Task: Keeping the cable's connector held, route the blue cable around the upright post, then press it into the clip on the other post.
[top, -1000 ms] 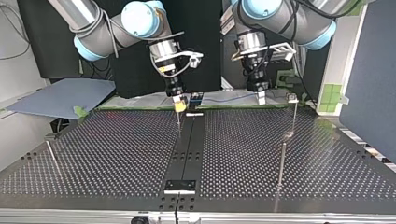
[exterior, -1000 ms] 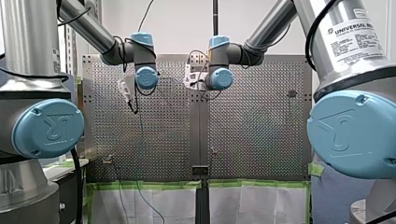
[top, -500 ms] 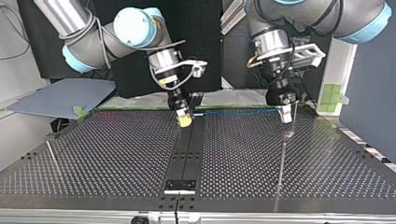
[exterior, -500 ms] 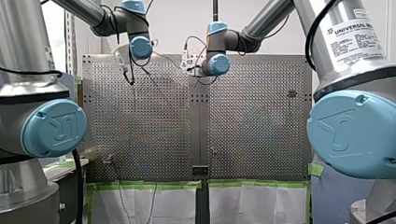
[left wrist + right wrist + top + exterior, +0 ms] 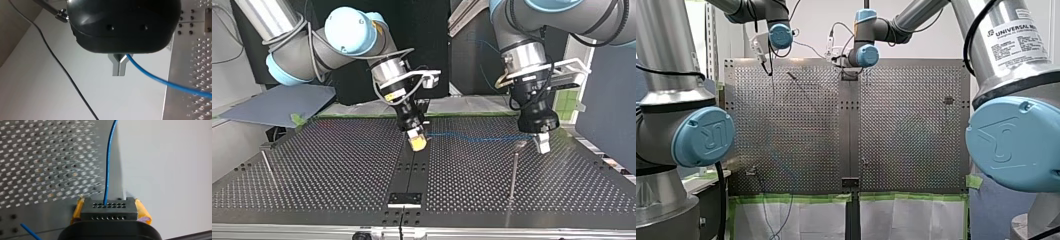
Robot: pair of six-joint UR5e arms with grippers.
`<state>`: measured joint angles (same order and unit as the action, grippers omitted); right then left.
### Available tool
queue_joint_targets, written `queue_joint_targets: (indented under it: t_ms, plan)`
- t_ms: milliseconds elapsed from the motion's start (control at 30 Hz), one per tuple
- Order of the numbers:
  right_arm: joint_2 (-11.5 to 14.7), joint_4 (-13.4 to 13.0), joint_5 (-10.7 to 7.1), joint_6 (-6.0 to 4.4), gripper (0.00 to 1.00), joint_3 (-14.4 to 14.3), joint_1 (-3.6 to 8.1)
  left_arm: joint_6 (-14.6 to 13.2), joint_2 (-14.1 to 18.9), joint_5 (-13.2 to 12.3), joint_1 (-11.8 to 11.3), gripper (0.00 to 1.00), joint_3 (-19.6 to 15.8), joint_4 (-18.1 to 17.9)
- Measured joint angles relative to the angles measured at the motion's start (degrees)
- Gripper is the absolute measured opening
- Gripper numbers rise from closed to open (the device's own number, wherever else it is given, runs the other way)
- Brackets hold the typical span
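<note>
Right tool [image 5: 417, 143] clamps the connector [image 5: 109, 207] at mid-frame in the top view, and left tool [image 5: 542, 145] pinches the blue cable [image 5: 477, 138], which lies taut, right of centre near the upright post [image 5: 513, 172]; risk: further pull could drag the connector loose or miss the post.

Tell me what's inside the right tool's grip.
A black perforated connector sits clamped between my right tool's yellow pads, the blue cable leaving its front face. Its rear is hidden by the tool body.
</note>
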<state>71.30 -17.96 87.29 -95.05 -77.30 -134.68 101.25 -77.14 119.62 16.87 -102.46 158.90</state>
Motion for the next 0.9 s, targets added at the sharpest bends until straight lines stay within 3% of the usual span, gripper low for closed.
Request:
queue_joint_targets:
  t_ms: [233, 500, 900]
  plan:
    - [-0.92, 0.21, -0.32, -0.39, 0.00, 3.51, 0.13, -0.16, -1.93, -3.01, -3.01, 0.00, 3.00, 3.04]
    - [-3.90, 1.28, -0.52, -0.43, 0.00, 7.57, -0.12, 0.14, -3.39, -6.74, -6.74, 0.00, 5.31, 6.77]
    - [-7.69, 1.78, -0.53, -0.42, 0.00, 13.27, -0.06, 0.54, -9.28, -12.89, -12.88, 0.00, 11.29, 12.85]
